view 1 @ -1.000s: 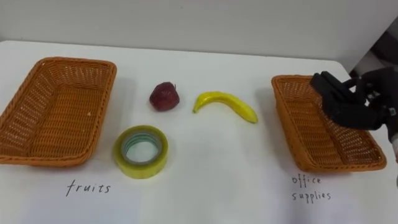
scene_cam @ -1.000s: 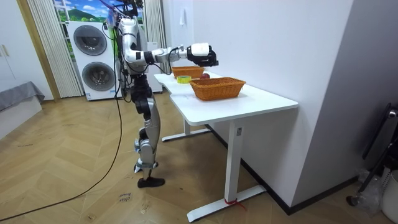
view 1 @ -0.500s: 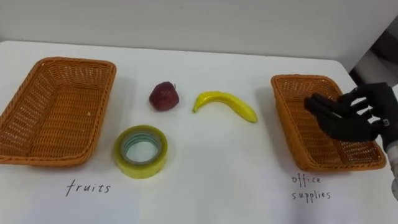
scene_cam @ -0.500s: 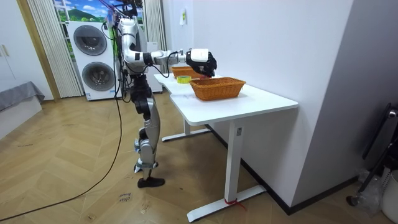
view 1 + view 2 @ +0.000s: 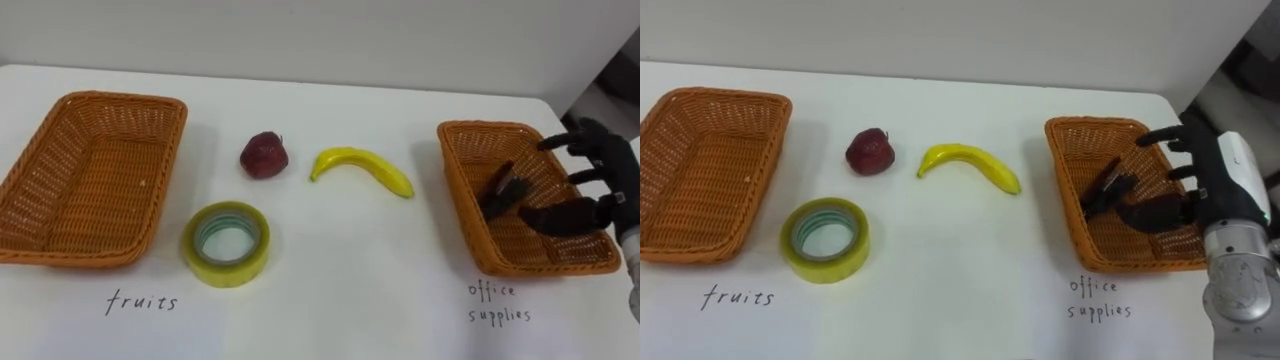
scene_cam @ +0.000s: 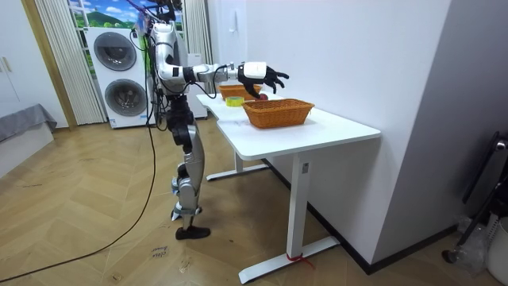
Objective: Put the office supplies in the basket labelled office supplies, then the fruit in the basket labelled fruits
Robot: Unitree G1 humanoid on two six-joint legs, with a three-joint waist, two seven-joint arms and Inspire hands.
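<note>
A humanoid robot stands upright at a white desk [image 5: 340, 295], its right hand [image 5: 605, 185] held over the woven orange wicker basket [image 5: 487, 127] that sits at the desk's right edge. The hand is wide open, its fingers spread and its thumb out, and grips nothing. Below it a dark, elongated object [image 5: 503, 188] (too small to identify with certainty) lies tilted inside this basket, close to the wall nearest the desk's middle. A matching orange wicker basket [image 5: 60, 250] sits at the desk's left edge with nothing in it. Between the two baskets, toward the far edge, a dark red round fruit [image 5: 264, 155] lies just beside a curved yellow banana [image 5: 362, 168], the two apart. A yellow-green roll of adhesive tape [image 5: 226, 242] lies flat nearer the front edge, just beside the left basket's near right corner. A handwritten label is marked on the desk in front of each basket. In the room view, two stacked white washing machines [image 6: 119, 75] stand behind the robot.
</note>
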